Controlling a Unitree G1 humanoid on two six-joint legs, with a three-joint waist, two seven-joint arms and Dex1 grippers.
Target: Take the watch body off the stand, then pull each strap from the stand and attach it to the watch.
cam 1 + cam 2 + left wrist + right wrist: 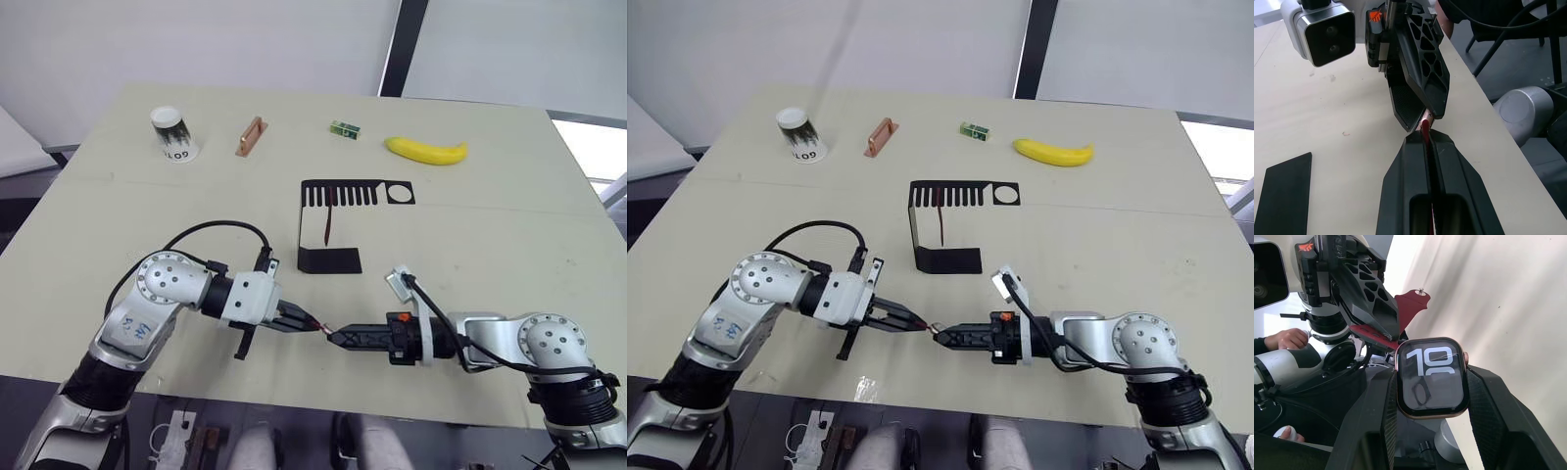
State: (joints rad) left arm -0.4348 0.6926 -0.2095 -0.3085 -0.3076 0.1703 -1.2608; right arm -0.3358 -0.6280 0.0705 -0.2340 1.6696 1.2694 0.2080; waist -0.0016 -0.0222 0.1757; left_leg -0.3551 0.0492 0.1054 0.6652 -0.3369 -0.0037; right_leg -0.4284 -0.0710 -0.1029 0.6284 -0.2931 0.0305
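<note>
A: What's on the table (509, 245)?
B: Stand (333, 220) at centre. Paper cup (173, 134) at 10 o'clock, copper bar (251, 136) at 11, green block (344, 128) at 12, banana (426, 150) at 1.

1. Both arms reach inward over the table's near edge, forearms nearly level, and the grippers meet tip to tip in front of the robot.
2. The left gripper (312, 324) points toward the robot's right; its 2 fingers (1415, 171) are pressed together on a strap (1400, 316).
3. The right gripper (335, 339) points toward the robot's left; its 2 fingers (1488, 401) clamp the watch (1432, 377) by its sides.
4. The left elbow bends outward, with a black cable looping above the wrist.
5. The right wrist carries a cable running back along the forearm.
</note>
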